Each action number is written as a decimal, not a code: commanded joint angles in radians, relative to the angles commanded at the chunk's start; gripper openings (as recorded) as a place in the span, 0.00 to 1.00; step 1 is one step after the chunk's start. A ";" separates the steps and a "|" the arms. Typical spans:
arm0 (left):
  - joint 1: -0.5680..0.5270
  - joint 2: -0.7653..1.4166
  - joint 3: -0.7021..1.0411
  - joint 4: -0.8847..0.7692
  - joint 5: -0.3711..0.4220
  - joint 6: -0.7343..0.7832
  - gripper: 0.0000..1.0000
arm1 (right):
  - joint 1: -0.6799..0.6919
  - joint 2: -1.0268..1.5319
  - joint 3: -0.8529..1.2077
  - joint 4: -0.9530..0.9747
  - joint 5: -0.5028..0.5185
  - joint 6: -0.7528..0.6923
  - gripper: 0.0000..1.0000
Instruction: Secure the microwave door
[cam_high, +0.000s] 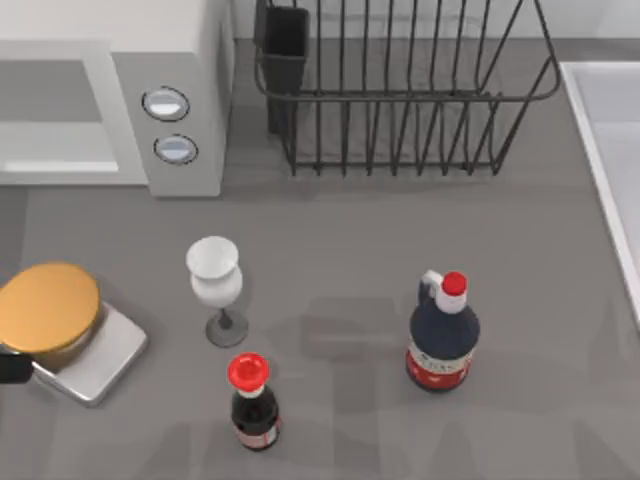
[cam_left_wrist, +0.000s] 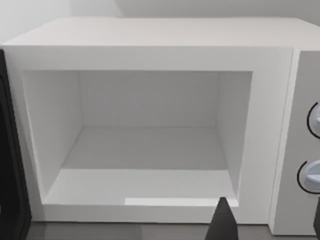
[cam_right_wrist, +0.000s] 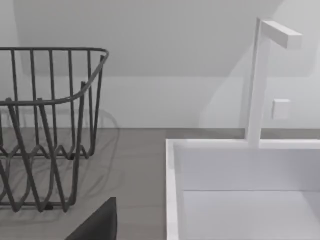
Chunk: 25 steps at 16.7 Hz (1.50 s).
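Observation:
The microwave (cam_high: 190, 60) stands at the table's back left, its cavity (cam_left_wrist: 150, 135) open and bare, with two round dials (cam_high: 165, 103) on the front panel. The microwave door (cam_left_wrist: 10, 150) is swung wide open; its dark inner face shows at the cavity's hinge side in the left wrist view. My left gripper (cam_left_wrist: 270, 227) hovers in front of the cavity's lower edge, near the dial panel. It is open and holds nothing. A dark part of my right gripper (cam_right_wrist: 97, 222) shows over the table between the rack and the sink.
A black wire rack (cam_high: 400, 100) stands at the back middle and a white sink (cam_high: 610, 150) with a faucet (cam_right_wrist: 260, 80) at the right. In front are a wine glass (cam_high: 215, 280), a small red-capped bottle (cam_high: 252, 400), a large dark bottle (cam_high: 442, 335) and a scale (cam_high: 95, 360) bearing a golden disc (cam_high: 48, 305).

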 joint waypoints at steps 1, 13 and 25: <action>0.000 0.000 0.000 0.000 0.000 0.000 0.10 | 0.000 0.000 0.000 0.000 0.000 0.000 1.00; -0.017 0.014 0.002 0.012 -0.017 0.000 0.00 | 0.000 0.000 0.000 0.000 0.000 0.000 1.00; -0.297 0.179 0.021 0.156 -0.297 0.002 0.00 | 0.000 0.000 0.000 0.000 0.000 0.000 1.00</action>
